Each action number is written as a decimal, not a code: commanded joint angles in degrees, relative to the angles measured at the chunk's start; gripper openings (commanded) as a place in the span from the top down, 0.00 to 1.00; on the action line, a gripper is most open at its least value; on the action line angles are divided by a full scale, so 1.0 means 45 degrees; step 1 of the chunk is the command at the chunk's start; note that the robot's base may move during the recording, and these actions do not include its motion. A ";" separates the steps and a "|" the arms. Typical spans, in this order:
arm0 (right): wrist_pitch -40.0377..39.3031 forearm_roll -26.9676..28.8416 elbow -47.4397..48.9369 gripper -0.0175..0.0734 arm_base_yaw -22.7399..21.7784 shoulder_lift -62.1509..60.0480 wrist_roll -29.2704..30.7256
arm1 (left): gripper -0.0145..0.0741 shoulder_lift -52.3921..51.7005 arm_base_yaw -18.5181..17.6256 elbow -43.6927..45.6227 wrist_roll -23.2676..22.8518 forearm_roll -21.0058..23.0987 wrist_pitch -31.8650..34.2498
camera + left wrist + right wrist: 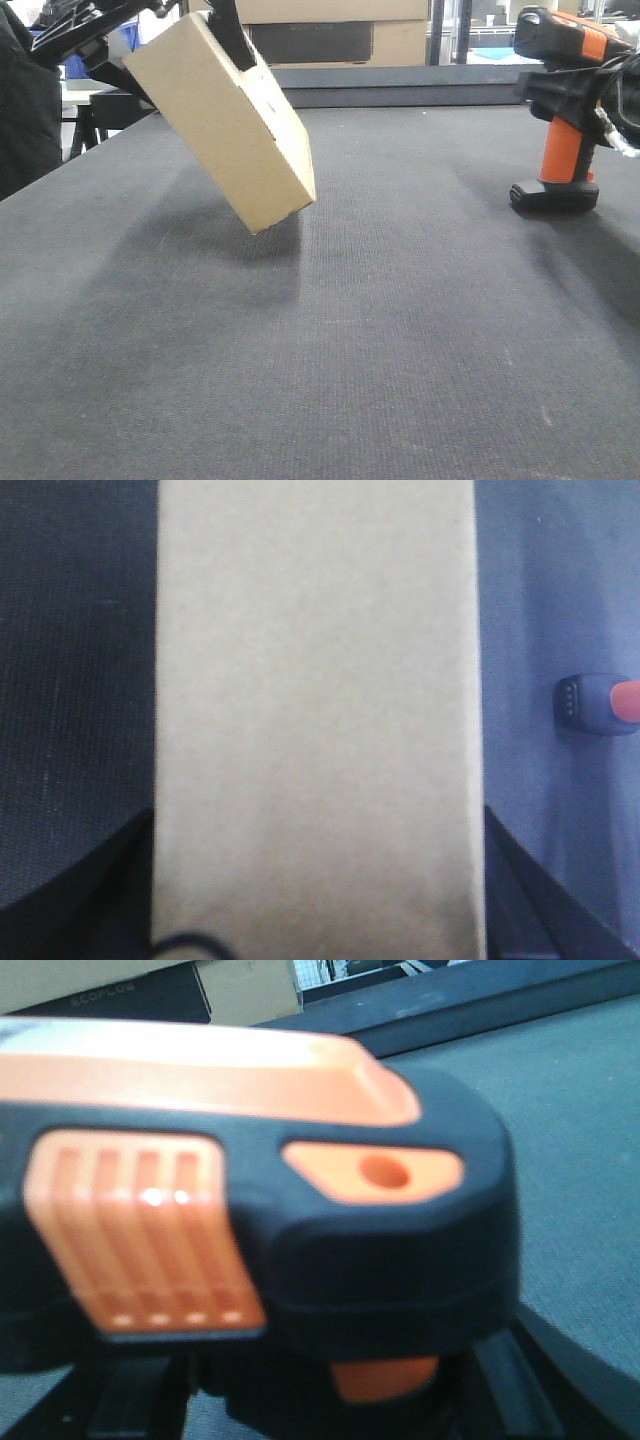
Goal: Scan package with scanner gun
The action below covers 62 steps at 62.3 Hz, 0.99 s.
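Observation:
The package (225,115), a plain brown cardboard box, hangs tilted above the dark table (350,330), its lower corner just off the mat. My left gripper (225,45) is shut on its upper end. In the left wrist view the package (315,720) fills the middle between my dark fingers (90,890). The scanner gun (560,100) stands on its black foot at the right, with its orange handle upright. My right gripper (578,95) is closed around it below the head. The scanner gun (300,1210) fills the right wrist view, with fingers (130,1405) at both sides.
Larger cardboard boxes (340,30) with a dark panel stand behind the table's raised back edge (400,88). A dark-clothed shape (25,100) stands at the left edge. The scanner's foot (598,705) shows to the package's right in the left wrist view.

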<state>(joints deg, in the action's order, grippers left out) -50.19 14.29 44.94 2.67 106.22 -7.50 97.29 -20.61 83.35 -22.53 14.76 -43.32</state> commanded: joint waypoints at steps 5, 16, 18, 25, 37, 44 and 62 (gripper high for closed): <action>-0.0449 -0.0295 0.0058 0.98 -0.0037 -0.0010 0.0004 | 0.96 -0.0081 -0.0085 0.0020 -0.0005 0.0029 0.0242; -0.0688 -0.1429 0.0058 0.99 -0.0037 -0.0244 0.0207 | 0.96 -0.0081 -0.0085 0.0020 -0.0005 0.0103 0.0219; -0.0688 -0.1501 0.0058 0.99 0.0003 -0.0367 0.0602 | 0.96 -0.0081 -0.0085 0.0020 -0.0005 0.0102 0.0219; -0.0688 -0.1508 0.0058 0.99 0.0306 -0.1244 0.3596 | 0.96 -0.0081 -0.0085 0.0020 -0.0005 0.0102 0.0065; -0.0135 0.0184 0.0058 0.99 0.0948 -0.2172 0.8462 | 0.96 -0.0081 -0.0085 0.0020 -0.0005 0.0102 0.0027; -0.0135 0.0780 0.0058 0.99 0.0982 -0.2121 0.9069 | 0.96 -0.0081 -0.0085 0.0020 -0.0005 0.0130 0.0032; -0.0652 0.1221 0.0058 0.99 0.0982 -0.2113 0.7495 | 0.96 -0.0081 -0.0085 0.0020 -0.0005 0.0129 -0.0059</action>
<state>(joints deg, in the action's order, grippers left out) -48.42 18.47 44.94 7.14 97.56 30.71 97.29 -20.61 83.35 -22.53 14.89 -44.02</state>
